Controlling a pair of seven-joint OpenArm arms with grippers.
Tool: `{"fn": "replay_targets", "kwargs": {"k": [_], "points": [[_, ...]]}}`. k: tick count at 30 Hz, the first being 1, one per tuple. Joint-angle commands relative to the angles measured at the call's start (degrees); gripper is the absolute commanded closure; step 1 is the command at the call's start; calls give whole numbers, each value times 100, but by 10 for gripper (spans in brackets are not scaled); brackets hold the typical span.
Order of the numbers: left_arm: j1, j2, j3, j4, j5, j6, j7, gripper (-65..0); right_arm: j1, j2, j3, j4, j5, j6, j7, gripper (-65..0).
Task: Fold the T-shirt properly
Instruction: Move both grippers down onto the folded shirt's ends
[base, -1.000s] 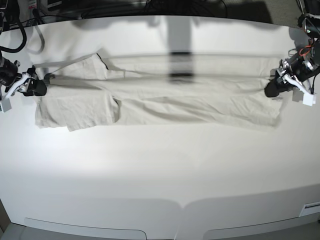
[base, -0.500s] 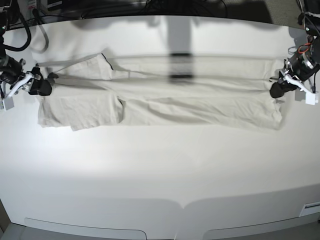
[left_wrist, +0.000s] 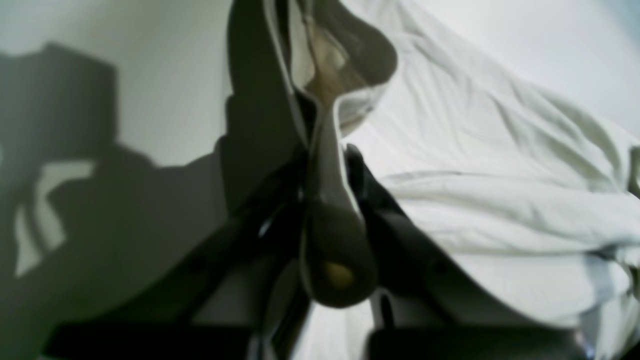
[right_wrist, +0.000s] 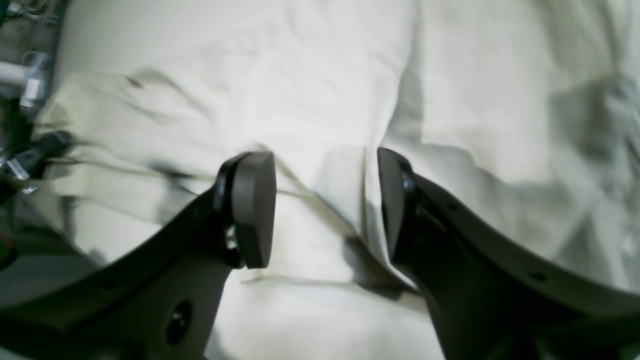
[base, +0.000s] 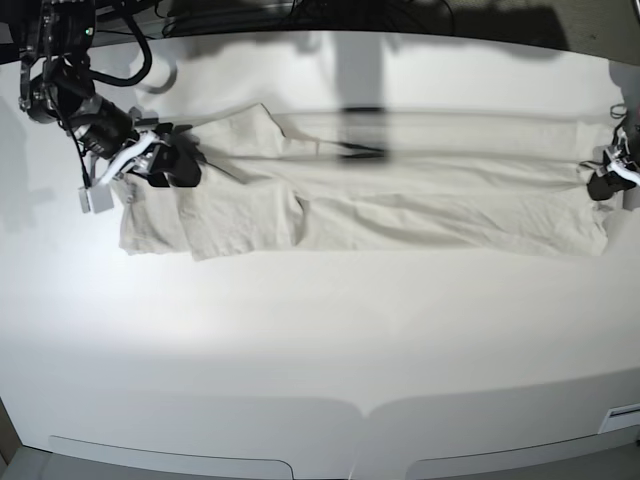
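The pale beige T-shirt lies stretched in a long wrinkled band across the far half of the white table. At the right end of the base view, my left gripper is shut on the shirt's edge. The left wrist view shows a thin fold of the T-shirt pinched between the black fingers of the left gripper. At the left end, my right gripper hovers over the sleeve area. In the right wrist view the right gripper is open, with a ridge of the T-shirt lying between its pads.
The white table stretches toward the near edge. Dark cables and arm hardware sit at the back left. A dark post casts a shadow across the shirt's middle.
The whole shirt has slid toward the right of the base view, with the left gripper closed on its edge. The right arm followed and now sits over the sleeve end.
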Motion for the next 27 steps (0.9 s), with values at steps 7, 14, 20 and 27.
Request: {"fn": "replay_targets", "kwargs": {"k": [7, 14, 20, 27], "points": [[-59, -695, -50, 111, -612, 42, 356, 0, 101, -573, -470, 586, -367, 52, 164, -312], [328, -175, -50, 1281, -1871, -90, 1362, 0, 424, -719, -1051, 584, -931, 52, 162, -312], [1001, 1027, -37, 2865, -1711, -68, 1021, 0, 643, -717, -1182, 584, -931, 52, 144, -312], [1276, 1943, 765, 3429, -850, -63, 326, 0, 656, -717, -1182, 584, -933, 52, 136, -312]]}}
